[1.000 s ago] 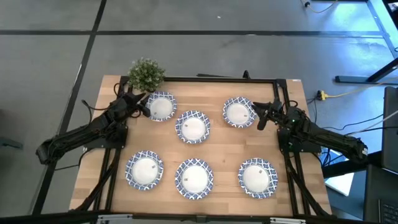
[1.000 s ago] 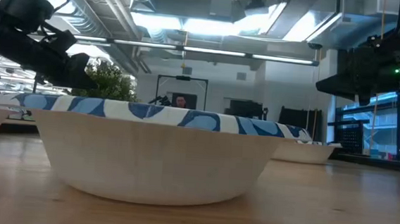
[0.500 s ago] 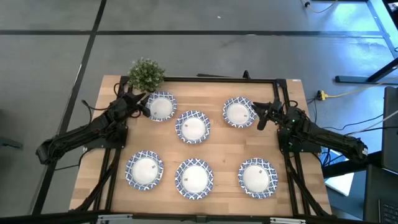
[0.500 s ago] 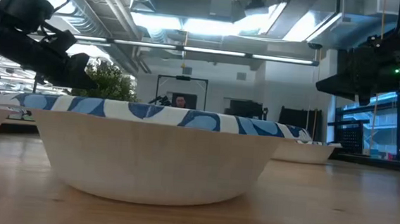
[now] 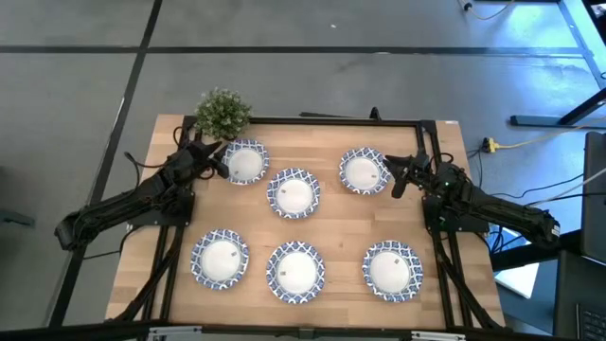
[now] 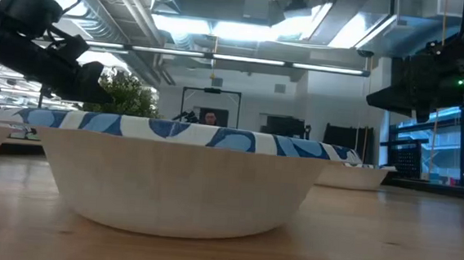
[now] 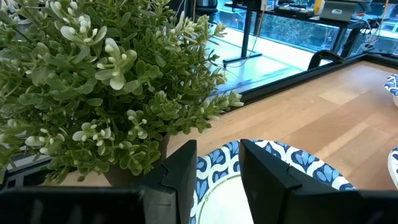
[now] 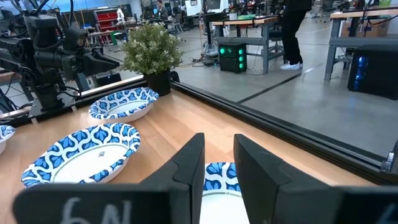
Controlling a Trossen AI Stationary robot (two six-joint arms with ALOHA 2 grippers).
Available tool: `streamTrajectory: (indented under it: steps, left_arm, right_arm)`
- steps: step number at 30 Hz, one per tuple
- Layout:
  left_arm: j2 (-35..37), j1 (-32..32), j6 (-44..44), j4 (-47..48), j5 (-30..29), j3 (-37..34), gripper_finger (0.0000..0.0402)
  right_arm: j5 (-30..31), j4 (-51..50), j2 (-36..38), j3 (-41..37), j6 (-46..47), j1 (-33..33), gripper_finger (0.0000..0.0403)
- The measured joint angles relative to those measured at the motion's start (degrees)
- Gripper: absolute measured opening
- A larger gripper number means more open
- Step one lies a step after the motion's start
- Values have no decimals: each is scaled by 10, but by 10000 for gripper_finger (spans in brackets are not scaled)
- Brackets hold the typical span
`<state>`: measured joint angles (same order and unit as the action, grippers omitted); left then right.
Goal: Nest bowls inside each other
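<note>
Several small round bowls, white inside with blue-and-white patterned rims, rest on their bases on the wooden table. One row stands at the far side [image 5: 244, 161] [image 5: 294, 193] [image 5: 363, 170] and one at the near side [image 5: 221, 259] [image 5: 295, 270] [image 5: 392, 270]. My left gripper [image 5: 221, 163] is open and hovers over the left rim of the far-left bowl [image 7: 292, 165]; its fingers [image 7: 180, 177] frame that rim. My right gripper [image 5: 395, 177] is open and hovers over the right rim of the far-right bowl [image 8: 217, 177].
A small green potted plant [image 5: 223, 114] stands at the table's far left corner, right behind my left gripper; it also shows in the left wrist view [image 7: 93, 87]. A black frame rail [image 5: 312, 120] runs along the table's far edge. In the low view the near middle bowl [image 6: 180, 171] hides most of the table.
</note>
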<state>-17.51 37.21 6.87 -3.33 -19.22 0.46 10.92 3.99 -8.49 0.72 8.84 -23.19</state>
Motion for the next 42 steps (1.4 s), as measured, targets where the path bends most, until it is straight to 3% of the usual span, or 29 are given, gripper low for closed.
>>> streamTrajectory:
  steps: [11, 21, 26, 32, 38, 42]
  left_arm:
    - [0, 0, 0, 0, 0, 0, 115]
    - [0, 0, 0, 0, 0, 0, 115]
    - [0, 0, 0, 0, 0, 0, 115]
    - [0, 0, 0, 0, 0, 0, 115]
    - [0, 0, 0, 0, 0, 0, 115]
    - [0, 0, 0, 0, 0, 0, 115]
  right_arm:
    - [0, 3, 0, 0, 14, 0, 87]
    - [0, 86, 0, 0, 29, 0, 87]
    - [-4, 29, 0, 0, 33, 0, 87]
    - [-76, -9, -1, 15, -12, 0, 87]
    - [-32, -176, -5, 114, -80, -1, 87]
    - [-1, -185, -17, 139, -41, -2, 87]
